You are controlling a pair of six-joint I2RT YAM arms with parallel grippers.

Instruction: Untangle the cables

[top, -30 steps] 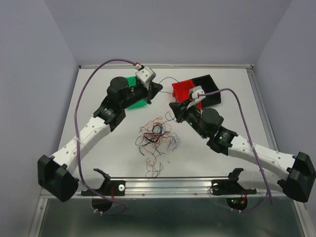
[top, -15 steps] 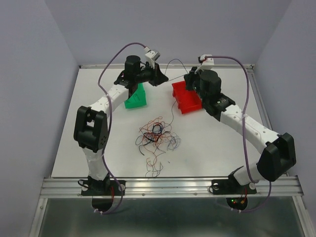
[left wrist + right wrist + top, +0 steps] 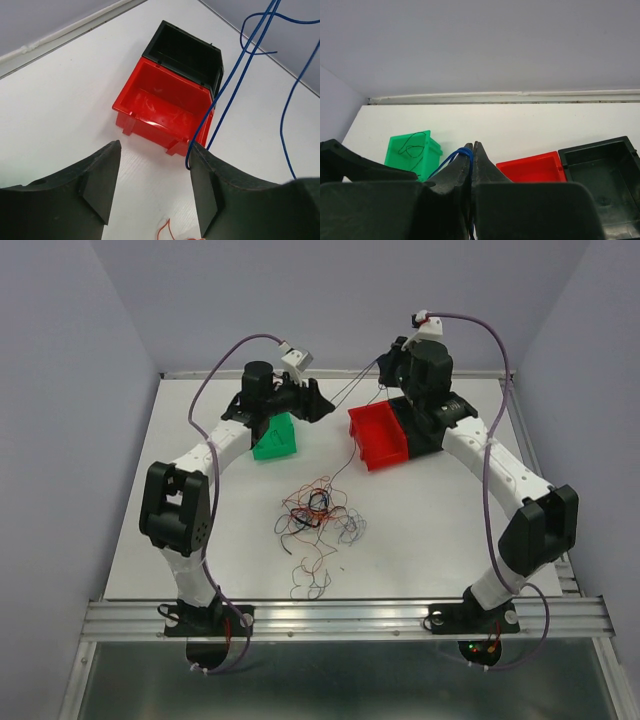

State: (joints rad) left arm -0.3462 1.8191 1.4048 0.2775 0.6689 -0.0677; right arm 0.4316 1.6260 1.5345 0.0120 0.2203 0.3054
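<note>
The left hand (image 3: 155, 167) is spread wide, and nothing sits between its two dark fingers. A thin blue cable (image 3: 238, 65) hangs down from the upper right of the left wrist view. Its low end is just beside the hand's finger on the right side of that view. I cannot tell if it touches.

The right hand (image 3: 471, 147) is pressed together and pinches this blue cable at its tips.

In the top view, both hands are in the upper middle of the frame, near the back of the white surface (image 3: 200, 520). Most of the cables (image 3: 318, 512) lie in a loose curly pile in the middle. They are red, orange, black and blue.

A green box (image 3: 273, 437) sits below the left hand, with a thin black cable (image 3: 412, 146) inside. A red box (image 3: 378, 435) and a black box (image 3: 425, 425) sit touching, to the right of the green one.
</note>
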